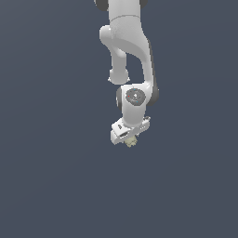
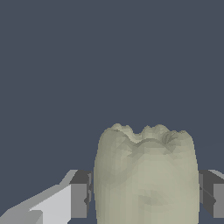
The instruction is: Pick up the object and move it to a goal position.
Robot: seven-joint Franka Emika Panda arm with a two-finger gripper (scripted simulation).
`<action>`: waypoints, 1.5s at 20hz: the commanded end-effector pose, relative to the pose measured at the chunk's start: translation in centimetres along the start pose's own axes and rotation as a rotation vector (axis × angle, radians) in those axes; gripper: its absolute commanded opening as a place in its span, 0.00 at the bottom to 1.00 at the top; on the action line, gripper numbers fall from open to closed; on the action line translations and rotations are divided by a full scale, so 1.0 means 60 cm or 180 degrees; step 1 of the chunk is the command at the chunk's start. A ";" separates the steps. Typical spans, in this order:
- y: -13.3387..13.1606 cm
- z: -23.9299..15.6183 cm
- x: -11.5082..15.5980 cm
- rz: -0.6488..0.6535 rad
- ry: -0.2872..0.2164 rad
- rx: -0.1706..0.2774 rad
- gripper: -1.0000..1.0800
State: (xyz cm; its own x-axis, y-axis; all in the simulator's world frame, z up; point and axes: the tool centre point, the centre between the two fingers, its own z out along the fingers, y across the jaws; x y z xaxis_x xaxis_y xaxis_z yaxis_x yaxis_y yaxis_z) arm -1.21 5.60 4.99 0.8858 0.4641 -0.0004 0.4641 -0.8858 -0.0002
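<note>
**Arm Appearance**

The arm (image 1: 126, 46) has smooth, rounded white link housings with dark grey bands at the joints. One joint carries a round grey cap (image 1: 135, 96). The tool (image 1: 130, 139) has a white, blocky body and light grey fingers (image 2: 79, 192) with darker grey pads.

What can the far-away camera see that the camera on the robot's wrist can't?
Only the exterior view shows the whole white arm reaching down from above, with its round joint and the white body of the claw.

Only the wrist view shows the lumpy blob up close: its bumpy, dented end and the dark finger pads sitting right against its two sides.

Both views show the pale yellowish-beige blob between the claw's fingers and the plain dark grey-blue background. In the exterior view the blob is just a tiny bit peeking out under the claw.
</note>
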 end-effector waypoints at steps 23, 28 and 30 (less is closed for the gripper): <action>0.261 -0.327 -0.148 -0.0001 0.0008 0.0006 0.00; 0.323 -0.403 -0.180 -0.0001 0.0006 0.0005 0.00; 0.344 -0.428 -0.190 0.0000 0.0005 0.0003 0.00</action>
State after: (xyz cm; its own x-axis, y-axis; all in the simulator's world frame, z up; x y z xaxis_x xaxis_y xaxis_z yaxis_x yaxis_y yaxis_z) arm -1.70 -16.91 29.46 0.8864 0.4630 0.0023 0.4630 -0.8864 -0.0003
